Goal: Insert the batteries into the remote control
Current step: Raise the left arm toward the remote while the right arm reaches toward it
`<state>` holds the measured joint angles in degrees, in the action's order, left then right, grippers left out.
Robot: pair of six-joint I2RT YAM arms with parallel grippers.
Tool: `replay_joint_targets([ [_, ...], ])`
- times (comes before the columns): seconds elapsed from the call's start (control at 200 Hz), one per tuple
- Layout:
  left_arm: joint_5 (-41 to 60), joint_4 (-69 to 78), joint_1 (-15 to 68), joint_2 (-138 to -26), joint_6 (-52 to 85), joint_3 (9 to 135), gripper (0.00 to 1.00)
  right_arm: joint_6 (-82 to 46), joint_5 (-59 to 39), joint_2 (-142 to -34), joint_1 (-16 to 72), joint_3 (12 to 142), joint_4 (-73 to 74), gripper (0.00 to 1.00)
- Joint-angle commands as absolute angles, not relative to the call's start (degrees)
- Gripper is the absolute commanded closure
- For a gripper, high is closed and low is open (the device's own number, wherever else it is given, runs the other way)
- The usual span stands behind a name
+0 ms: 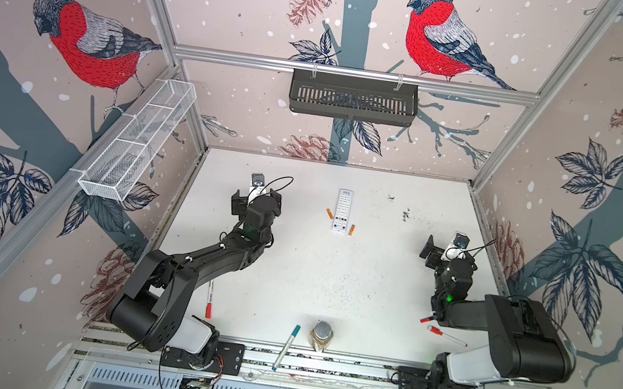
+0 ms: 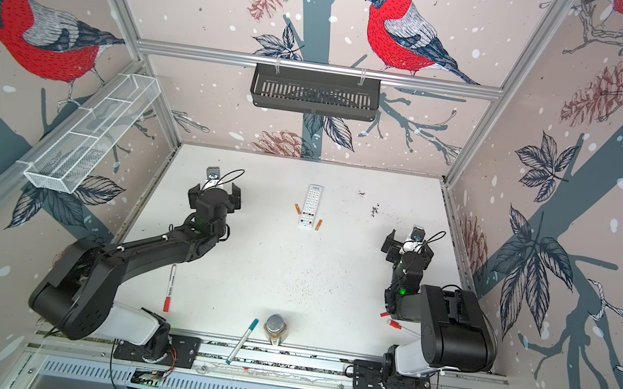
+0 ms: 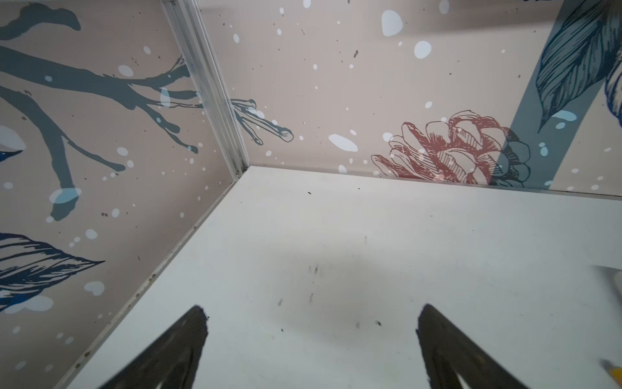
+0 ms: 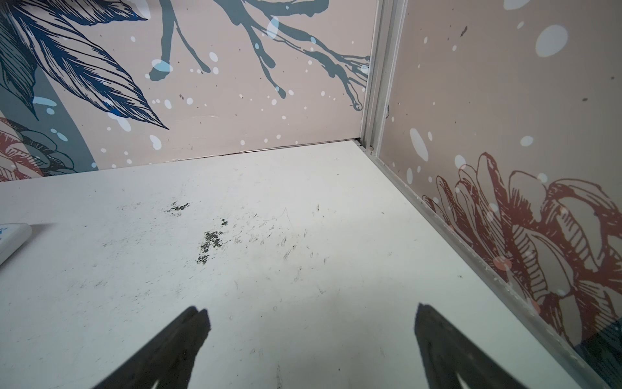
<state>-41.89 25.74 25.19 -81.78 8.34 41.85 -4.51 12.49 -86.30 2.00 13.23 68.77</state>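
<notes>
The remote control (image 1: 343, 210) (image 2: 310, 206) is lying button side up on the far half of the white table (image 1: 330, 282), its length running from the back wall toward the front edge. The batteries are lying flat on the table on either side of the remote's nearer end. One battery (image 1: 329, 213) (image 2: 298, 209) is sitting just beside its left edge. The other battery (image 1: 351, 230) (image 2: 319, 225) is sitting just beside its right edge, slightly closer to the front. Neither one is touching a pincer.

The left pincer (image 1: 256, 200) (image 3: 311, 311) is hanging over bare table well to the left of the remote, with its jaws standing wide apart and nothing between them. The right pincer (image 1: 448, 247) (image 4: 311, 311) is hanging over the right side of the table, near the side wall. Its jaws are likewise spread wide and holding nothing. In the right wrist view a corner of the remote (image 4: 10, 239) is showing at the edge.

Toward the front, a red-capped marker (image 1: 209, 299) is lying partly under the left arm. A teal-capped pen (image 1: 286, 347) is resting across the front edge beside a small lidded jar (image 1: 321, 335). Another red-capped marker (image 1: 446, 336) is lying near the right arm's base.
</notes>
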Motion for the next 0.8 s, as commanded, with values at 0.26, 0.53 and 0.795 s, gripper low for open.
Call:
replay_joint_targets([
  [0.26,-33.2,-13.7,32.0,-76.4,27.7,51.5,0.03,-3.1,11.4,-85.6,2.7,13.6,68.8,0.01],
  [0.53,-17.5,-28.5,32.1,-69.4,19.4,58.4,0.03,-0.8,16.1,-79.2,10.6,27.2,39.6,0.0],
  [0.795,-10.2,-29.8,32.1,-62.3,13.0,53.9,0.03,-12.2,17.2,-91.0,23.2,50.9,11.7,0.01],
])
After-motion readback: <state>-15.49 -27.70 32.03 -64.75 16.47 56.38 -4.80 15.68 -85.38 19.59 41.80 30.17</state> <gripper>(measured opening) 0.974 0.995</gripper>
